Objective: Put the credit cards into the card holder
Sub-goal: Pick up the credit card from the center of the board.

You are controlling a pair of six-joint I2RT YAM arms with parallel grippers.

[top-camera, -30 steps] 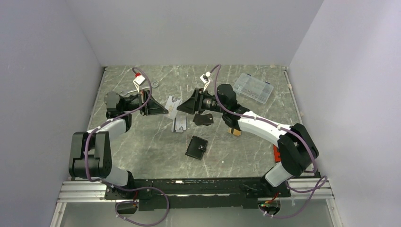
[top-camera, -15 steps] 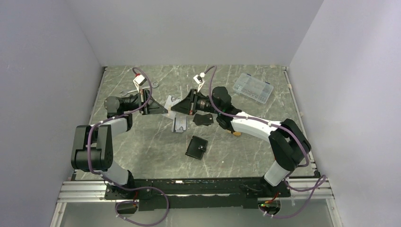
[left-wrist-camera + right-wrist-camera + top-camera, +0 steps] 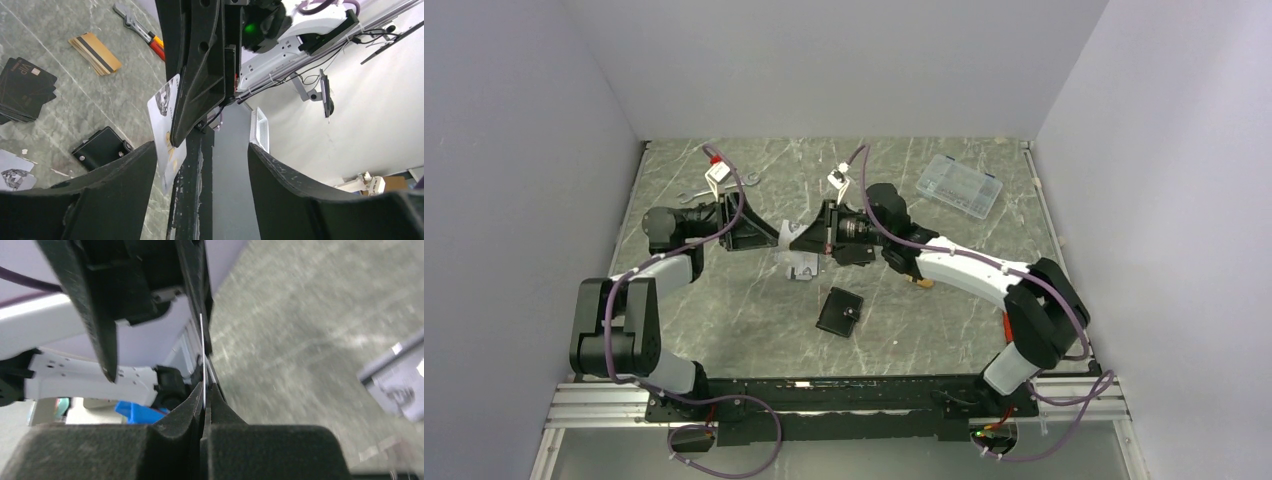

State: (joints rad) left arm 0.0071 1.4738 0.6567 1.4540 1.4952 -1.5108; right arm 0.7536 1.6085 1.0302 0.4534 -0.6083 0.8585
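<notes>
Card holder (image 3: 839, 311): folded shut on the worktop (image 3: 724, 300), nearest the bases; no card can go in until it is opened.
Credit cards (image 3: 95, 52): orange-tan stack lying flat beside the right arm.
Right gripper (image 3: 204, 387): fingers pinching a pale card (image 3: 167, 127) by its edge, in the air; so thin a hold may let it swivel or drop.
Left gripper (image 3: 767, 233): fingers spread either side of that card; a brush could knock it loose.

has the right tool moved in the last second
Yes. In the top view the right tool, shut on a card, has shifted left, away from the clear box and toward the left tool.
</notes>
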